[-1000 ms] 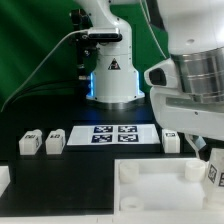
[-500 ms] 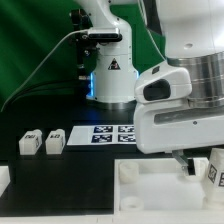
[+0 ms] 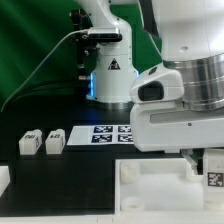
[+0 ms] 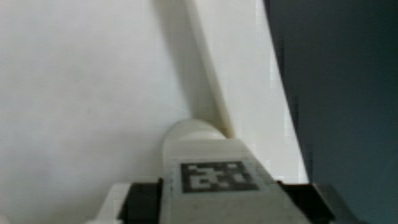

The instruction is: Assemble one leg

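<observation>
nearest: the white tray point(image 3: 150, 186), its rim facing the camera. at its corner on the exterior view's right, the gripper point(image 4: 214, 206) is clamped on the leg point(image 3: 214, 172), tag outward. the wrist view puts the leg by the tray's wall point(image 4: 199, 80); contact and the socket cannot be made out. judged risk: an off-centre descent catches that wall, tilting or slipping the leg. farther back: one spare leg point(image 3: 30, 142) beside another point(image 3: 54, 141), then the marker board point(image 3: 108, 133).
</observation>
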Tool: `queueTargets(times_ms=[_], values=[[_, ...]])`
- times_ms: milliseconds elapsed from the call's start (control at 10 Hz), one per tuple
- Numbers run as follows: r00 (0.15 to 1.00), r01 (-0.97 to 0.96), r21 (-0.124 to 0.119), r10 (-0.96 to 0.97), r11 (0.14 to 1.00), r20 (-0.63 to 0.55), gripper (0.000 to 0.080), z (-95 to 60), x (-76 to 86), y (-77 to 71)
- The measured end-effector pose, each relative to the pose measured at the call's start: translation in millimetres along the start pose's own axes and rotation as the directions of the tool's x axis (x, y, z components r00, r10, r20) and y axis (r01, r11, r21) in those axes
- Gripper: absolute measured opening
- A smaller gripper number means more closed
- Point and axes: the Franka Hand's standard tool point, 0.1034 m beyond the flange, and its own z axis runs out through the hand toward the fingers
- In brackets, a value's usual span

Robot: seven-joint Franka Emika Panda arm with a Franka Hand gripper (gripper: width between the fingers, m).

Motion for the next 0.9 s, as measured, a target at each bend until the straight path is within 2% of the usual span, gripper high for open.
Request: queueTargets(times_ms=[100, 200, 300, 400, 700, 900], values=[[0.995, -0.1, 0.014, 0.1, 0.995, 0.0, 0.0296, 0.1, 1.3, -0.1], [0.973, -0.229, 0.04, 0.229, 0.973, 0.005, 0.0296, 0.0, 3.6, 0.6], [0.931, -0.364, 0.063, 0.364, 0.929, 0.018, 0.0296, -0.2, 4.8, 0.6], [0.866, -0.501, 0.076, 0.499, 0.862, 0.039, 0.0296, -0.2, 5.2, 0.0], [0.572, -0.82, 0.092, 0.813, 0.565, 0.109, 0.0296, 0.4, 7.6, -1.2], [0.585, -0.811, 0.092, 0.804, 0.578, 0.106, 0.0296, 1.0, 7.0, -1.7]])
